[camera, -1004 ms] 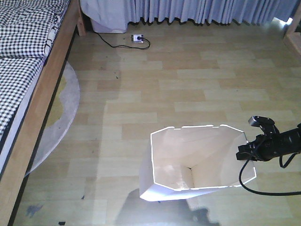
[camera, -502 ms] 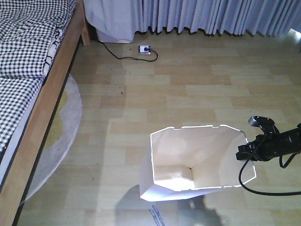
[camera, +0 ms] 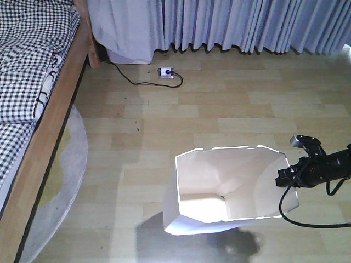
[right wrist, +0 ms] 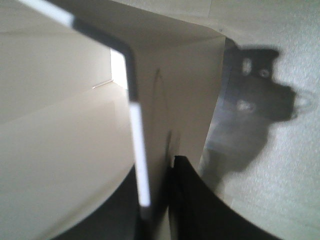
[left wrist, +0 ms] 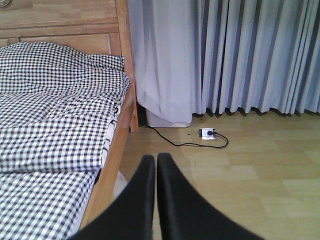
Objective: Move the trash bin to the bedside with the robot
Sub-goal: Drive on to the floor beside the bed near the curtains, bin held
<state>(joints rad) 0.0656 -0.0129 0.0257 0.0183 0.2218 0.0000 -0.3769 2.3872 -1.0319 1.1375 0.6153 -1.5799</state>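
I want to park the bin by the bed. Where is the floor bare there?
Bare boards run between the grey rug and the trash bin, and on up to the curtains. The rug itself, against the bed frame, is bare too. Crowded only near the bedpost, where the power strip and its cable lie.

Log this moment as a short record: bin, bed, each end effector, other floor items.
bin: trash bin upright on the floor, looks empty
bed: left in front view, apart from the bin
right end effector: shut on the bin's right rim wall
left end effector: shut, holding nothing, facing the bed
other: power strip by curtain; rug partly under bed
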